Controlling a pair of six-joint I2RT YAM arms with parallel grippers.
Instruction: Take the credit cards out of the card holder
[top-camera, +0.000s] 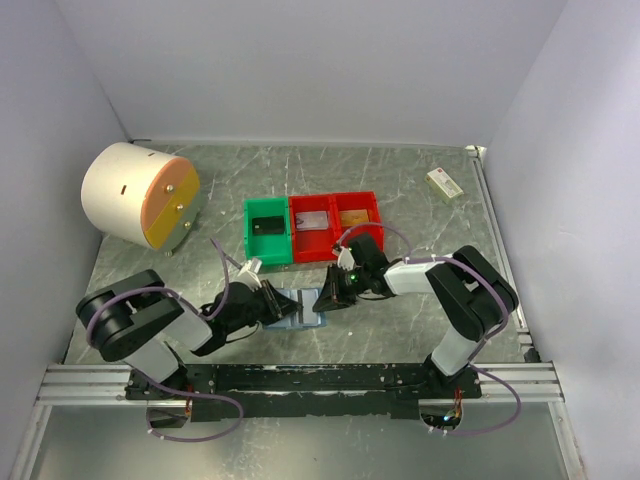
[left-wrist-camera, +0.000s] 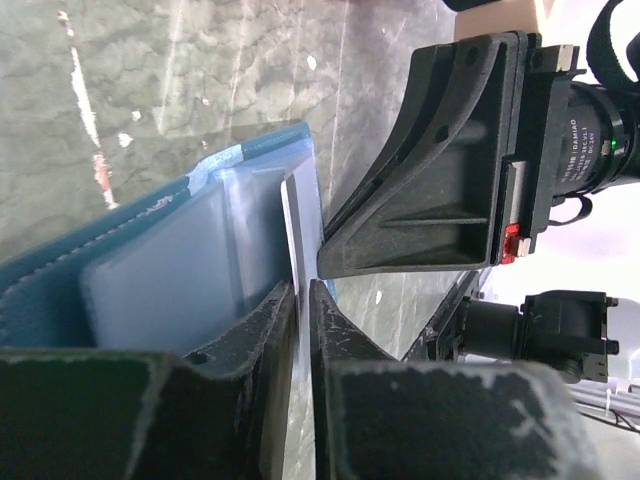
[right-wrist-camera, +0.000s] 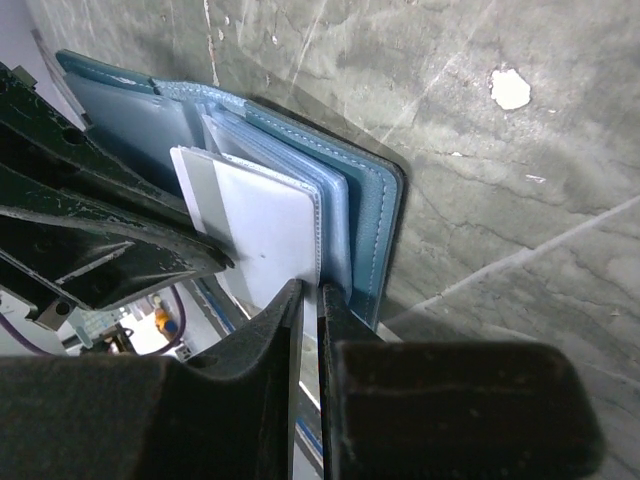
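The blue card holder (top-camera: 296, 301) lies open on the table between my two grippers. In the left wrist view my left gripper (left-wrist-camera: 302, 288) is shut on the thin edge of a white credit card (left-wrist-camera: 291, 225) that sticks out of the holder's clear sleeves (left-wrist-camera: 160, 270). From the right wrist view the same credit card (right-wrist-camera: 255, 215) shows partly drawn out of a sleeve. My right gripper (right-wrist-camera: 319, 290) is shut on the sleeve edge of the card holder (right-wrist-camera: 375, 215). From above, the left gripper (top-camera: 281, 307) and the right gripper (top-camera: 323, 302) face each other across the holder.
Behind the holder stand a green bin (top-camera: 250, 238) and two red bins (top-camera: 296, 233) (top-camera: 372, 205), with flat cards inside. A white cylinder with an orange face (top-camera: 140, 195) sits at the back left. A small cream box (top-camera: 444, 183) lies at the back right.
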